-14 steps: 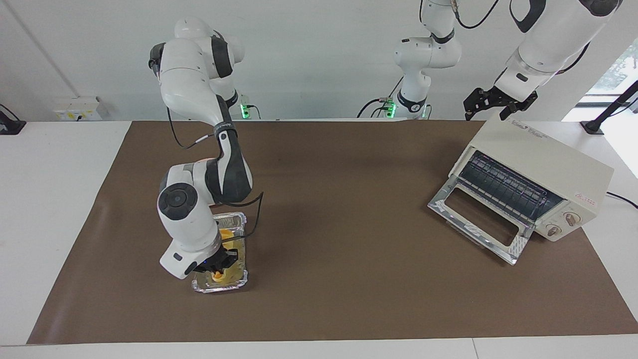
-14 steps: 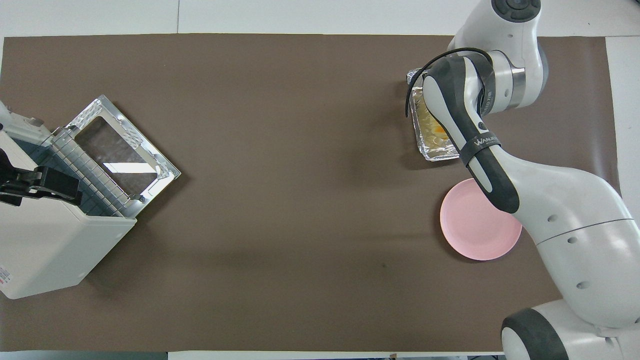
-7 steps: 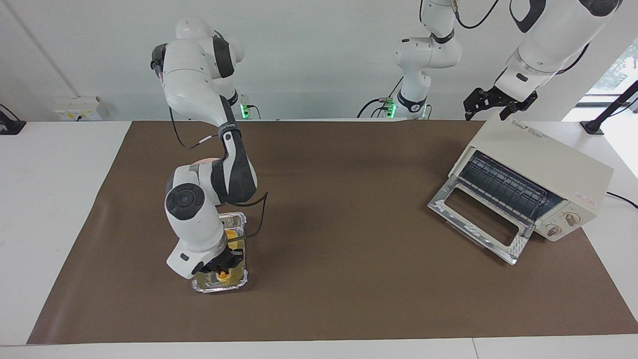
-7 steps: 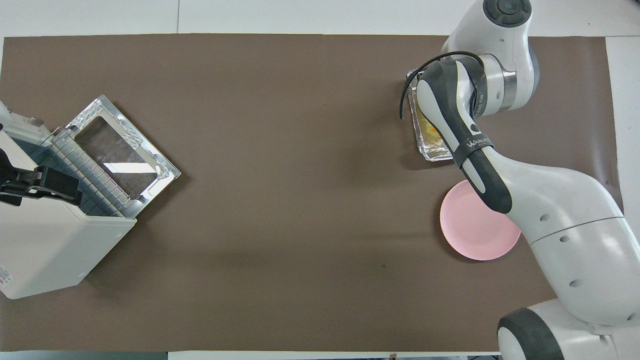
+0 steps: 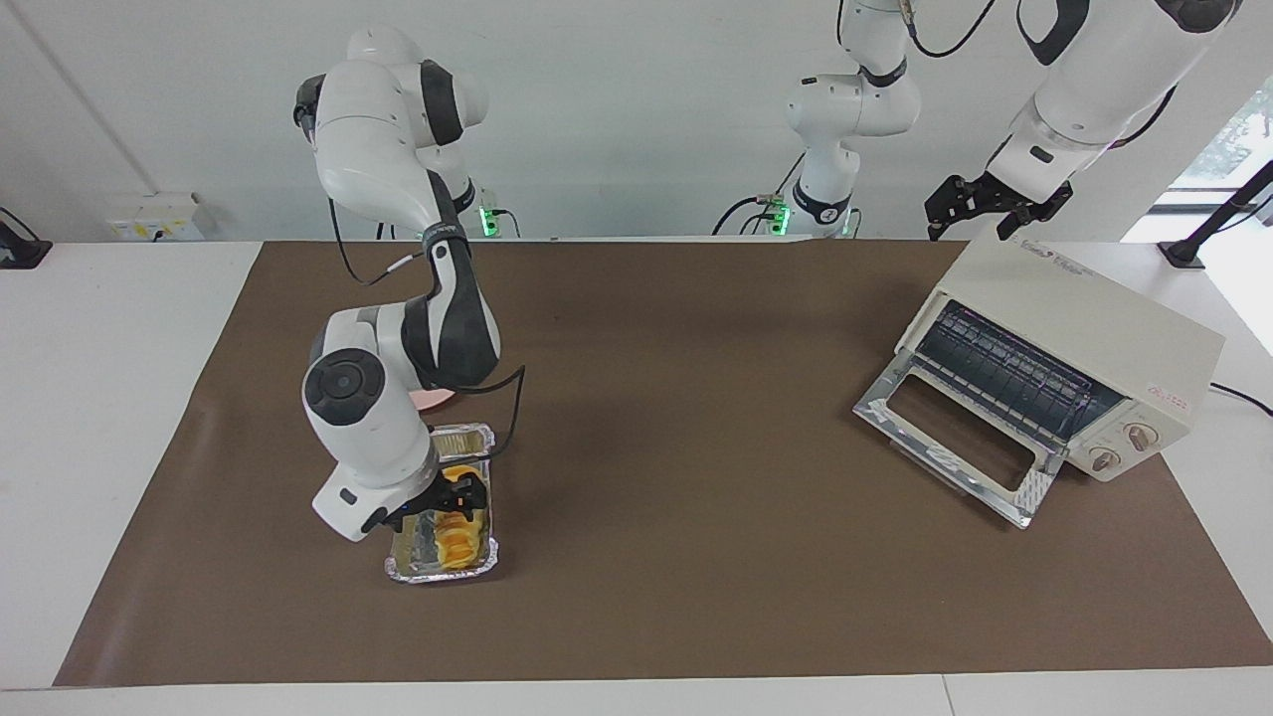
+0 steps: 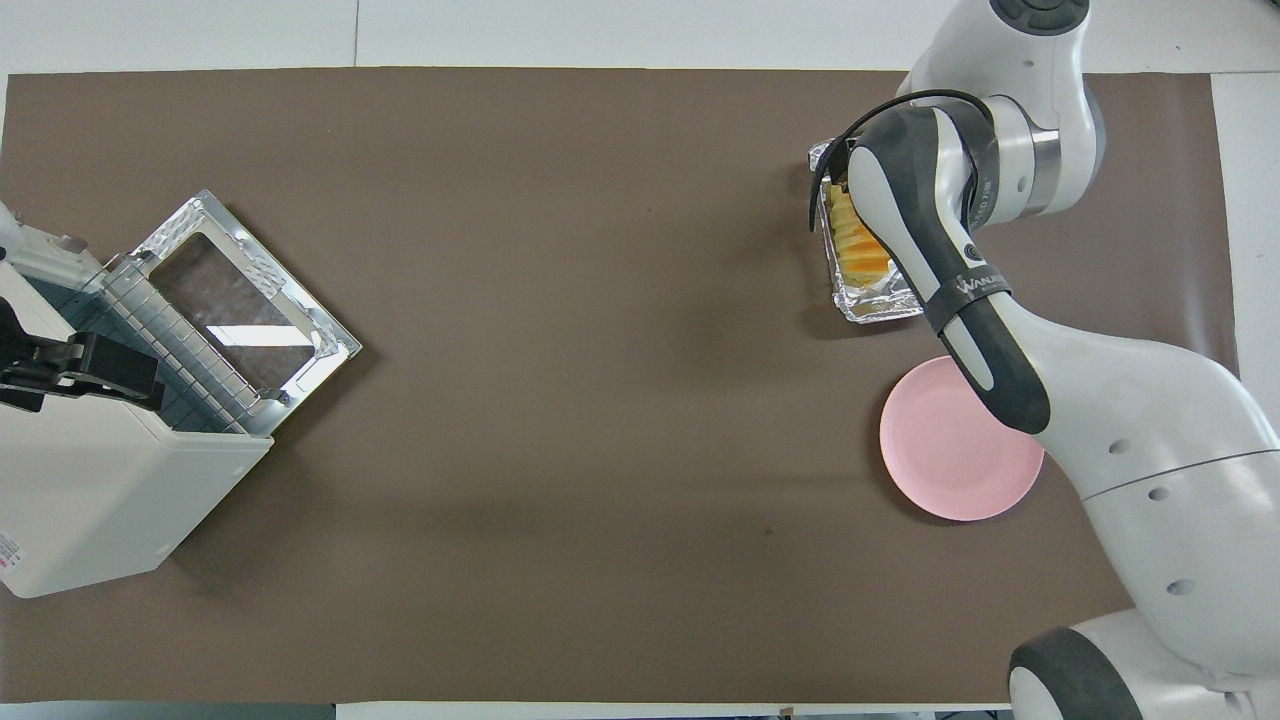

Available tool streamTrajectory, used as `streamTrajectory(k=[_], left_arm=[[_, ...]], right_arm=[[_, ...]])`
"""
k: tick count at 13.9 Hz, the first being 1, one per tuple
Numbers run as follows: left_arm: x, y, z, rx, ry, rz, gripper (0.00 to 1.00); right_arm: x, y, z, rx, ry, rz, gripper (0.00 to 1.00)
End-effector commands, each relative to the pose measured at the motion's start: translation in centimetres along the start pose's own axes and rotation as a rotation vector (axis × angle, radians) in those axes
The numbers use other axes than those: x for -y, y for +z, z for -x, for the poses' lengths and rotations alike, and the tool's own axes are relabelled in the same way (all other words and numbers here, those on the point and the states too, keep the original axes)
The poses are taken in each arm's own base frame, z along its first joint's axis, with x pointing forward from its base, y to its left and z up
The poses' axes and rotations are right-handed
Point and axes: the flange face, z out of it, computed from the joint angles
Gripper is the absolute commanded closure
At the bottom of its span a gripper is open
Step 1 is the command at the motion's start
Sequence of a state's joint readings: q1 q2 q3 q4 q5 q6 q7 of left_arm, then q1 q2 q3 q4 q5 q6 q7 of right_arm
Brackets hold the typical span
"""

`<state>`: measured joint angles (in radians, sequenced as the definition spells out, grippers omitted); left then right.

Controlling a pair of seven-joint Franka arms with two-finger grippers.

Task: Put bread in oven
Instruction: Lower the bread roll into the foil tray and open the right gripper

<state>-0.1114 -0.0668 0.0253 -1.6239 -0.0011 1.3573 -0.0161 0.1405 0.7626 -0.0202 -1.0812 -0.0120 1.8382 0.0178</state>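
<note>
The bread (image 5: 459,537), a ridged yellow-orange loaf, lies in the silver foil tray (image 5: 438,575) toward the right arm's end of the table; in the overhead view the bread (image 6: 858,245) shows partly beside the forearm. My right gripper (image 5: 455,497) hangs open just over the loaf's end farther from the robots, holding nothing. The cream oven (image 5: 1074,338) stands at the left arm's end with its glass door (image 5: 955,438) dropped open and the wire rack showing. My left gripper (image 5: 995,204) waits open over the oven's (image 6: 100,490) top edge.
A round pink plate (image 6: 960,440) lies beside the foil tray (image 6: 880,305), nearer to the robots, partly under the right forearm. A brown mat (image 5: 696,497) covers the table between tray and oven. A power cable runs from the oven off the table's end.
My right gripper has opened and lifted a little off the loaf, which still lies partly hidden in the tray. The left arm has not moved.
</note>
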Motion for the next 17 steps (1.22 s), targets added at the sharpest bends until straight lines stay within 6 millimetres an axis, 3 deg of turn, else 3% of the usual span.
streamTrajectory(k=[1, 3, 6, 10, 13, 14, 17], left_arm=[[0.3, -0.2, 0.5, -0.016, -0.001, 0.009, 0.0], [0.4, -0.2, 0.5, -0.016, -0.001, 0.007, 0.0], [0.3, -0.2, 0.5, -0.016, -0.001, 0.009, 0.0], [0.3, -0.2, 0.5, -0.016, -0.001, 0.009, 0.0], [0.3, -0.2, 0.5, -0.016, -0.001, 0.009, 0.0], [0.3, -0.2, 0.5, -0.016, -0.001, 0.009, 0.0], [0.3, -0.2, 0.5, -0.016, -0.001, 0.009, 0.0]], right_arm=[[-3.7, -0.6, 0.6, 0.013, 0.062, -0.019, 0.0], [-4.2, -0.5, 0.5, 0.003, 0.053, -0.009, 0.0], [-6.0, 1.7, 1.1, 0.007, 0.033, 0.0, 0.0], [-5.8, 4.3, 2.9, -0.008, -0.014, 0.002, 0.01], [-5.1, 4.4, 3.0, -0.005, -0.021, 0.001, 0.09], [-5.0, 4.6, 3.1, 0.001, -0.023, 0.0, 0.19], [-4.7, 5.1, 3.7, 0.007, -0.026, 0.0, 0.82]])
